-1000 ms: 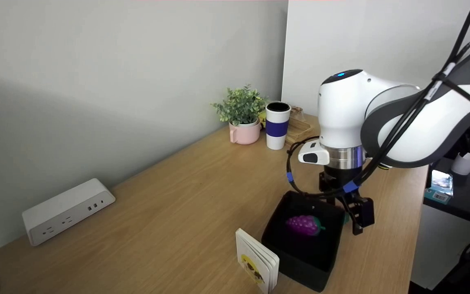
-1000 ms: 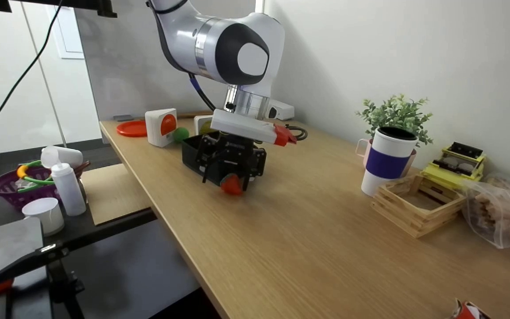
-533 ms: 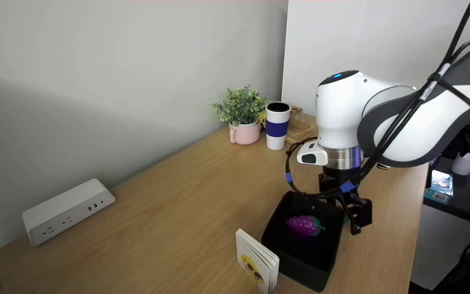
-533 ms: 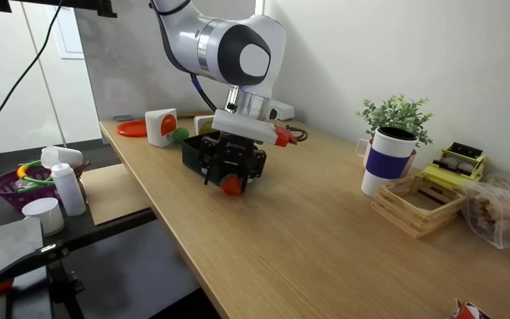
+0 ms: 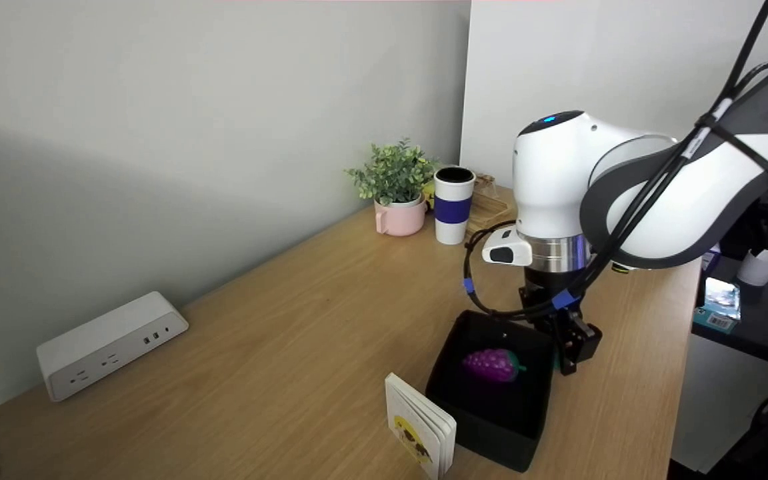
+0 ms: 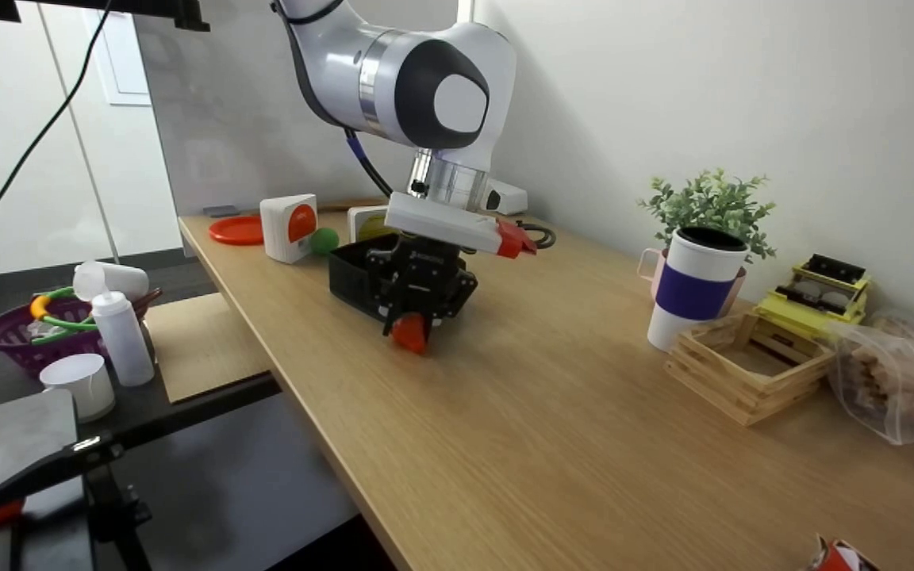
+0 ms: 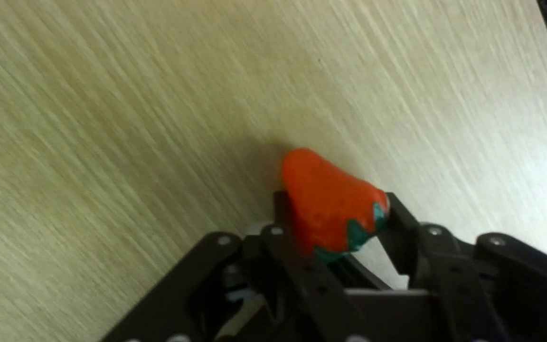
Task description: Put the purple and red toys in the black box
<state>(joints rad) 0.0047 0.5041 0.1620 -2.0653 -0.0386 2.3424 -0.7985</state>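
The purple toy, a bunch of grapes (image 5: 493, 365), lies inside the black box (image 5: 536, 440). In an exterior view the near side of the box (image 6: 350, 279) shows, just behind the gripper. Pointed and orange-red with green leaf marks, the red toy (image 7: 333, 197) is pinched between both fingers of my gripper (image 7: 337, 206). It is outside the box, low over the table, with its tip (image 6: 410, 335) downward; whether it touches the wood I cannot tell. In an exterior view my gripper (image 5: 571, 365) stands close beside the box wall and mostly hides the red toy.
A standing board book (image 5: 419, 427) is beside the box. Close by are a green ball (image 6: 324, 240), a white block with a red circle (image 6: 289, 228) and a red plate (image 6: 236, 230). A tumbler (image 6: 695, 289) and wooden crate (image 6: 746, 366) stand further off. The table edge runs near the gripper.
The jaws have come together onto the red toy, which has shifted and tilted slightly. The arm has moved a little, and the black box with the purple toy has been nudged slightly.
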